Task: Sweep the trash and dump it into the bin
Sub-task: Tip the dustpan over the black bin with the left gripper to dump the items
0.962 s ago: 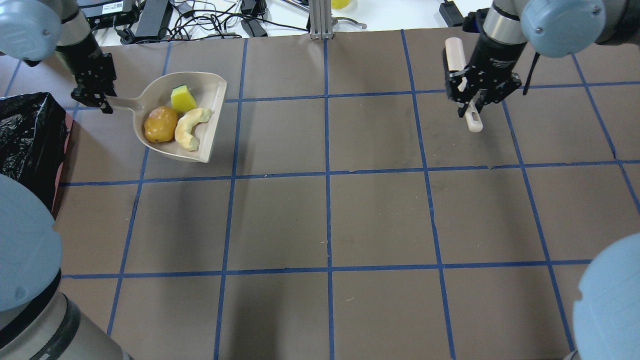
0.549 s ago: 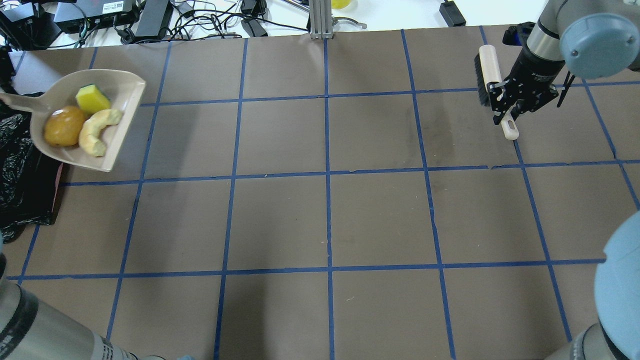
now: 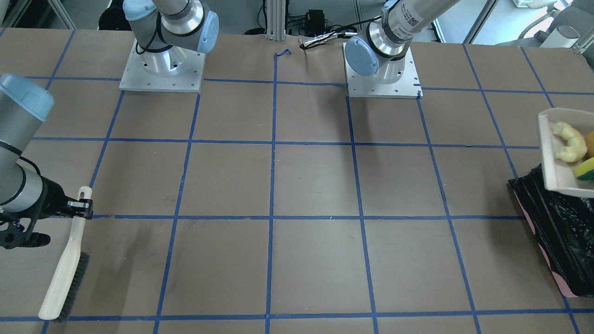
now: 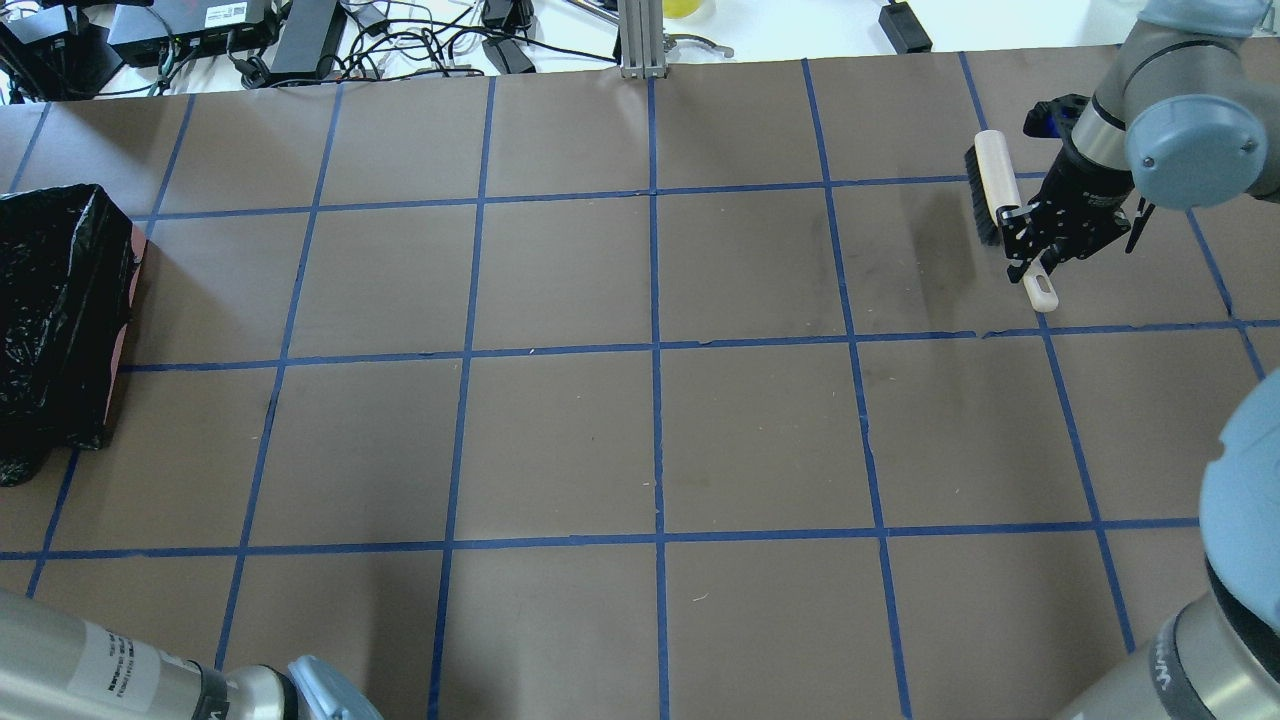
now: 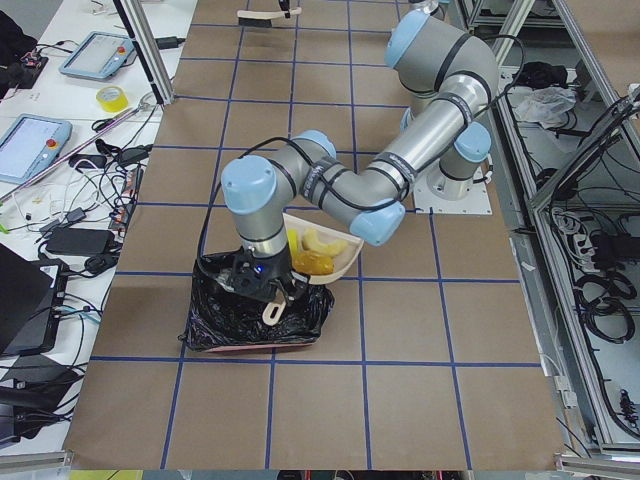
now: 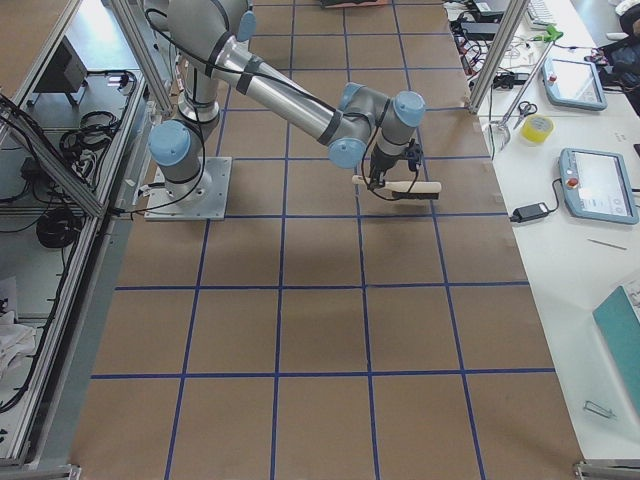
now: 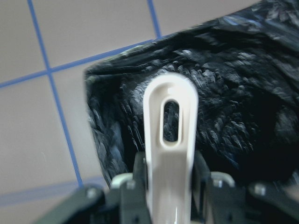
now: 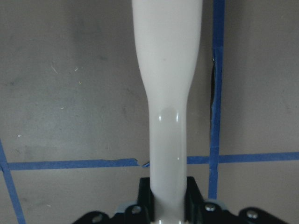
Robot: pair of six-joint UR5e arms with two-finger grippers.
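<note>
Dustpan [image 3: 554, 174] cropped; potato-like lump [image 3: 590, 144] seemingly mostly hidden.

Brown paper covers the surface [image 4: 650, 440], ruled into large squares by blue tape [image 4: 655, 345]. At the end on the robot's left sits a bin [image 4: 70, 250] lined with a crinkly black bag, its pink sides showing below. Two metal base plates [image 3: 162, 79] are fixed side by side along the robot's edge. An aluminium post [image 4: 640, 45] stands at the far edge, with cables [image 4: 400, 40] tangled on the white strip beyond.
</note>
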